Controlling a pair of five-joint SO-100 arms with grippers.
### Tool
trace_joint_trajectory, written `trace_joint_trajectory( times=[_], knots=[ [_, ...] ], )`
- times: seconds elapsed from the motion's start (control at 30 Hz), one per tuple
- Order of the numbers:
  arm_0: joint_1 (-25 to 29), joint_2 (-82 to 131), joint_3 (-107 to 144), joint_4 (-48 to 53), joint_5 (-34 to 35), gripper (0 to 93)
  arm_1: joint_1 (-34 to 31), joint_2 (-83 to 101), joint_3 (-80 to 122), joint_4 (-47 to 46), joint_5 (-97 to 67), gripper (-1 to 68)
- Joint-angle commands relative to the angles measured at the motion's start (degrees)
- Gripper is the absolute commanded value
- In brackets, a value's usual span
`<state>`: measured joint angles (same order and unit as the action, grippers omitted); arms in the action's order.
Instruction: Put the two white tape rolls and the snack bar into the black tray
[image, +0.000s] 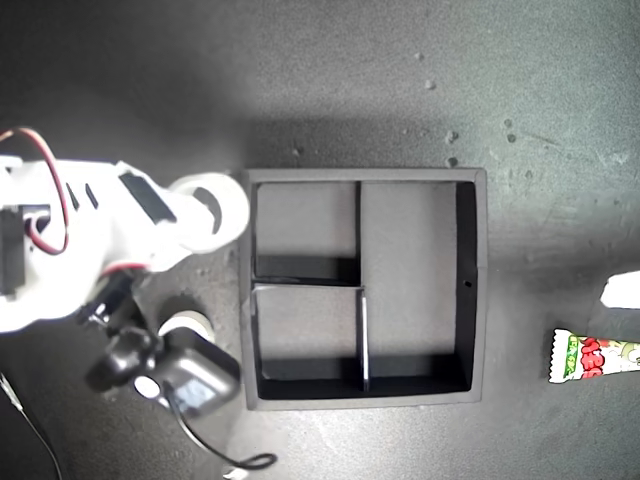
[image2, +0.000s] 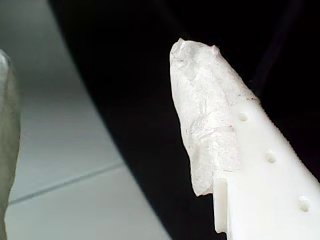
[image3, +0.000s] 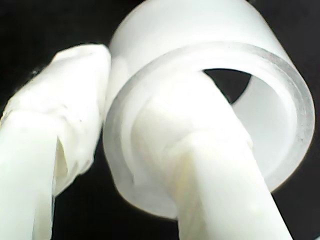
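My second end effector (image: 215, 212) pinches one white tape roll (image: 212, 208), one finger through its hole, just outside the black tray (image: 474, 290); released early, it drops outside. Another roll (image: 186, 323) lies nearby. My first end effector (image2: 95, 125) gapes empty; the snack bar (image: 596, 357) lies beyond the tray

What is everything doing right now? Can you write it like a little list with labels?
black tray: square, three sections, nothing inside yet
first tape roll: held by my second gripper, one finger through its hole, just outside the tray's wall on the exterior view's left
second tape roll: on the table beside the arm, partly hidden
snack bar: on the table at the exterior view's right edge, outside the tray
my first gripper: jaws open, holding nothing
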<state>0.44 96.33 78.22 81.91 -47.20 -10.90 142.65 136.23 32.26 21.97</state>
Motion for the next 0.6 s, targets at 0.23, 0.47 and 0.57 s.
trace_joint_trajectory(
  times=[0.23,0.47,0.57],
  knots=[
    [2.46,-38.50,-56.95,23.03,0.97,0.1,-7.56,-32.61,-44.38,33.84,42.28,30.0],
    [3.87,-49.13,-60.29,23.03,-2.29,0.1,-16.52,-32.52,-35.16,37.62,73.92,32.8],
    [4.31,-52.56,-62.49,23.03,-3.25,0.3,-18.98,-32.52,-31.11,36.83,80.42,34.5]
  ],
)
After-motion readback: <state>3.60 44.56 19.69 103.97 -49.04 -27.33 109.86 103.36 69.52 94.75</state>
